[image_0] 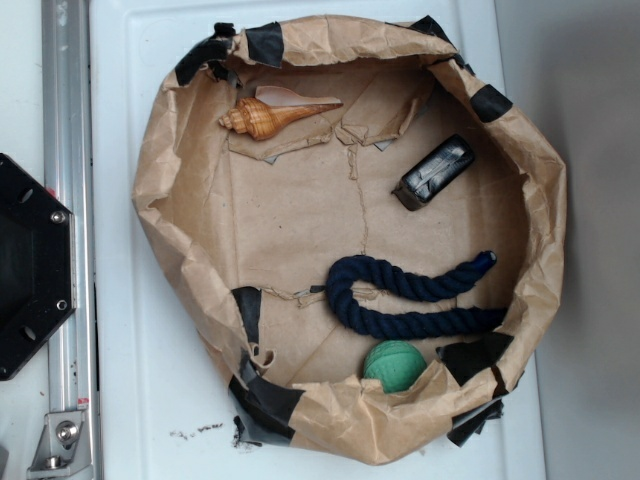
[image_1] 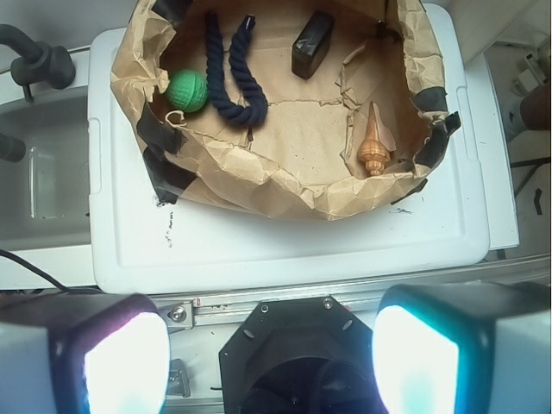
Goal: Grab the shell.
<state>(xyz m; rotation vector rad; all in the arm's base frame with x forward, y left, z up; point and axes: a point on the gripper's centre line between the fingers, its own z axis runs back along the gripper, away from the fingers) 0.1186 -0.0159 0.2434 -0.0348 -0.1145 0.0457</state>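
**Shell lying untouched at paper rim**

Shell (image_0: pixel 278 112) (image_1: pixel 375 148): tan-orange spiral conch with ribbed whorls, long pointed tail and pale pinkish flared lip. Lies flat on its side on crumpled brown paper, close to the raised paper wall.

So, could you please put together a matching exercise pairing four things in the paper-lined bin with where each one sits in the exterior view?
Things:
1. shell
2. black box
3. navy rope
4. green ball

Places:
A. bottom edge, tucked against the paper wall
B. upper left, near the rim
C. upper right, lying at a slant
D. lower middle to right, bent in a loop

Pairs: 1-B, 2-C, 3-D, 4-A
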